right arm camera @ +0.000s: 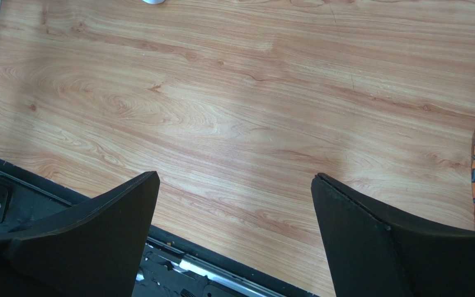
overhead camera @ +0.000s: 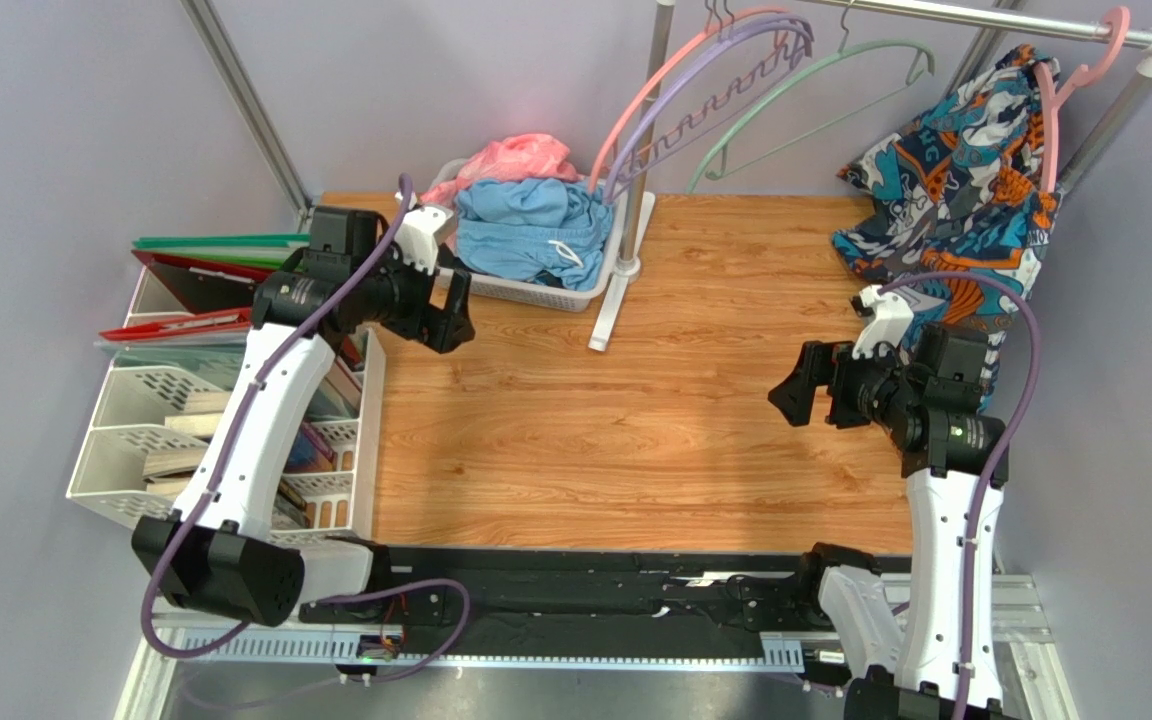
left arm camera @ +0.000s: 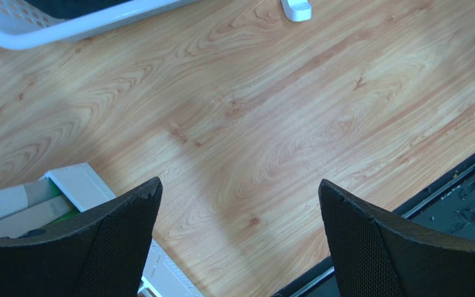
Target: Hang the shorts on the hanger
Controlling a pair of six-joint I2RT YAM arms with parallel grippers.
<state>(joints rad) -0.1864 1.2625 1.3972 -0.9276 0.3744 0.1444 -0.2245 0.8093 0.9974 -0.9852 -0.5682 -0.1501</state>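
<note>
**Shorts in the basket, hanger on the rail, 2 claws open**

The light blue shorts [overhead camera: 542, 225] lie crumpled in a white basket [overhead camera: 543, 294] at the far left of the wooden table [overhead camera: 642, 435], with a pink cloth [overhead camera: 507, 156] heaped against their far side. To the right of the basket, the mint-green hanger [overhead camera: 808, 99] hangs by its hook from the rail [overhead camera: 988, 17] of a white rack, tilted, next to a lilac hanger [overhead camera: 717, 60] and a pink hanger [overhead camera: 657, 93]. At the right end of the rail a teal-orange patterned garment [overhead camera: 958, 173] hangs on another pink hanger [overhead camera: 1066, 90].

The left gripper [overhead camera: 449, 309] hovers just near of the basket, its jaws spread wide and holding nothing; its wrist view shows bare wood between the fingers [left arm camera: 122, 223]. The right gripper [overhead camera: 793, 395] hangs over the right part of the table, near of the patterned garment, jaws likewise wide apart and empty. A white file rack [overhead camera: 139, 450] with folders stands off the table's left edge.
</note>
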